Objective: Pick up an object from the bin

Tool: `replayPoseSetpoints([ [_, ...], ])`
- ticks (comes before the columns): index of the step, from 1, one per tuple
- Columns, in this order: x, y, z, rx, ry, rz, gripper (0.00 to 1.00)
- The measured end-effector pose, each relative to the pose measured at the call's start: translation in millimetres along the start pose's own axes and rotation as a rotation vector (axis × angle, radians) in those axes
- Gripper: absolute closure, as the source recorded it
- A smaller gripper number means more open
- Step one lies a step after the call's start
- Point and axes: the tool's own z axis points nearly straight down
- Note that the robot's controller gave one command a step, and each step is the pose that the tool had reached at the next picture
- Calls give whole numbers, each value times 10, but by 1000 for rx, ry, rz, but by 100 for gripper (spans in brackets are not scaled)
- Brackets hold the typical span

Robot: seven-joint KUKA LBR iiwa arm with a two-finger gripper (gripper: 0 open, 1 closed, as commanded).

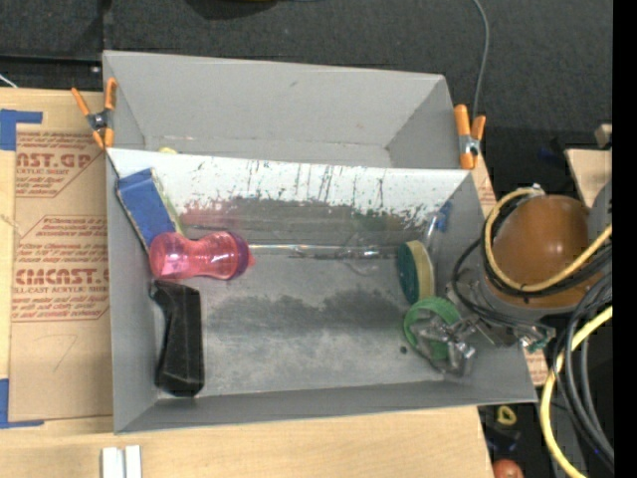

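My gripper (448, 350) is low in the bin's front right corner, close to the right wall. A green ring-shaped thing (428, 317) lies right against it on its left side; whether it is gripped I cannot tell. Just behind that, a green disc with a cream face (413, 270) stands on edge near the right wall.
On the left side lie a blue sponge block (145, 205), a pink translucent bottle (199, 257) and a black handle-shaped thing (180, 339). A clear item with a blue part (436, 223) leans at the back right. The arm's orange dome and cables hang over the right rim.
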Motion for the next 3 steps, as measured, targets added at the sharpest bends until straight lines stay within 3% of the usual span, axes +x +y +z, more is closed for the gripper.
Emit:
replayPoseSetpoints([
  [1,2,1,-3,0,1,0,100],
  [2,7,22,-455,-7,5,1,100],
  [3,-6,27,-662,-6,4,1,100],
])
